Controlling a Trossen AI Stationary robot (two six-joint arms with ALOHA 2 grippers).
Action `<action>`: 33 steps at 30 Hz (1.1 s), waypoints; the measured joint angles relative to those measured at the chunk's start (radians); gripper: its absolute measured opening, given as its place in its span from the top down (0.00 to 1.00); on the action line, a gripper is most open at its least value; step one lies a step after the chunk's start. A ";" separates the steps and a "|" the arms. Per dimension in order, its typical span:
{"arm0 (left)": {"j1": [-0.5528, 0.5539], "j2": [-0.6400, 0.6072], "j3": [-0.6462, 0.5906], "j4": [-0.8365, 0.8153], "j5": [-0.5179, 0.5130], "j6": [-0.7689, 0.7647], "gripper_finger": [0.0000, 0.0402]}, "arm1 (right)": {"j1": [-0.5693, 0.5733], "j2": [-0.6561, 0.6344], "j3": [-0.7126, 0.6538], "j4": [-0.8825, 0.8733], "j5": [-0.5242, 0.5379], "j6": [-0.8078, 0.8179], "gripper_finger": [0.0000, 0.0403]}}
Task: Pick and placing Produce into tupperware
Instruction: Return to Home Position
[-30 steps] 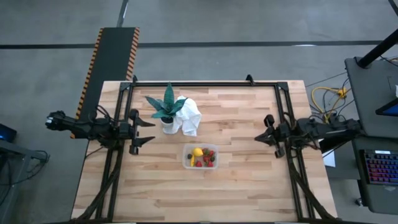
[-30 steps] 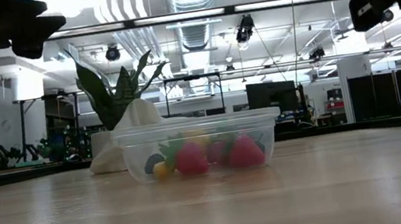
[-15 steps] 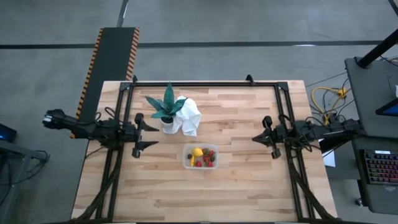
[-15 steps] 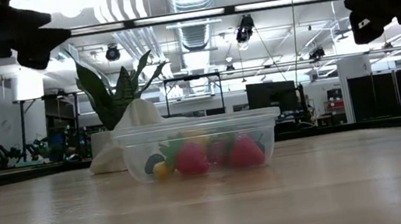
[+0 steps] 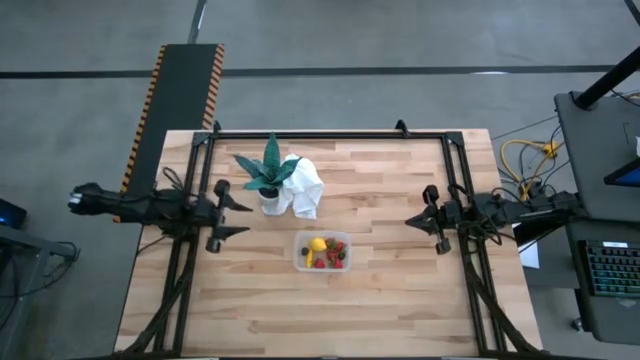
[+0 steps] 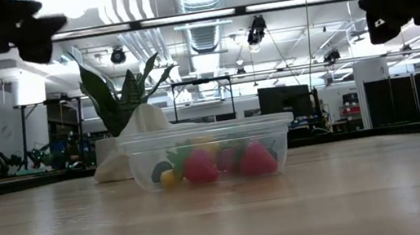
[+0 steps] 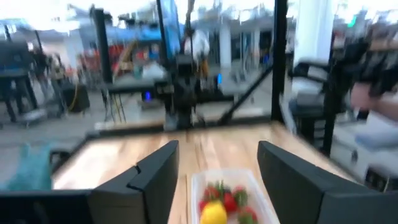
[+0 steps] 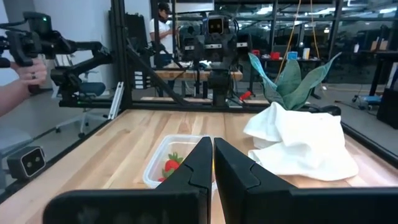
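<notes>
Since half a second ago the left gripper (image 5: 243, 219) has moved slightly on the level, its two dark fingers spread apart and empty, while the right gripper (image 5: 412, 220) has barely shifted, its fingers pressed together on nothing. Between the two grippers and well apart from both, the small clear rectangular plastic tupperware (image 5: 298, 252) stands on the light wooden table (image 5: 400, 300). It holds the produce (image 5: 327, 252), a round yellow lemon (image 5: 317, 244) and red strawberries (image 5: 339, 248) among it

The tupperware (image 5: 322, 252) sits mid-bench (image 5: 380, 300) with the produce (image 5: 328, 251) inside it. Behind it and to the left stands the potted plant (image 5: 268, 172), the cloth (image 5: 305, 187) touching its right side. The left end effector (image 5: 243, 217) hangs above the bench's left side, the right end effector (image 5: 410, 222) above its right.
</notes>
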 joint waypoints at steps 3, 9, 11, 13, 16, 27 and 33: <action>0.016 -0.053 0.001 -0.050 0.017 -0.002 0.54 | 0.000 0.000 0.000 0.016 0.000 -0.005 0.98; 0.022 -0.090 -0.022 -0.109 0.013 -0.010 0.61 | 0.000 0.001 0.001 0.032 0.001 -0.023 0.98; 0.024 -0.105 -0.046 -0.106 0.001 -0.010 0.63 | 0.000 0.002 0.001 0.038 0.004 -0.030 0.98; 0.025 -0.117 -0.072 -0.102 -0.015 -0.007 0.66 | 0.000 0.002 0.001 0.038 0.029 -0.032 0.98; 0.025 -0.140 -0.091 -0.100 -0.033 -0.002 0.74 | 0.000 0.002 0.001 0.037 0.102 -0.046 0.98; 0.025 -0.181 -0.123 -0.103 -0.136 0.044 1.00 | 0.000 0.006 0.001 0.027 0.189 -0.083 0.98; 0.025 -0.174 -0.151 -0.073 -0.146 0.042 1.00 | 0.000 0.027 0.001 0.011 0.200 -0.063 0.98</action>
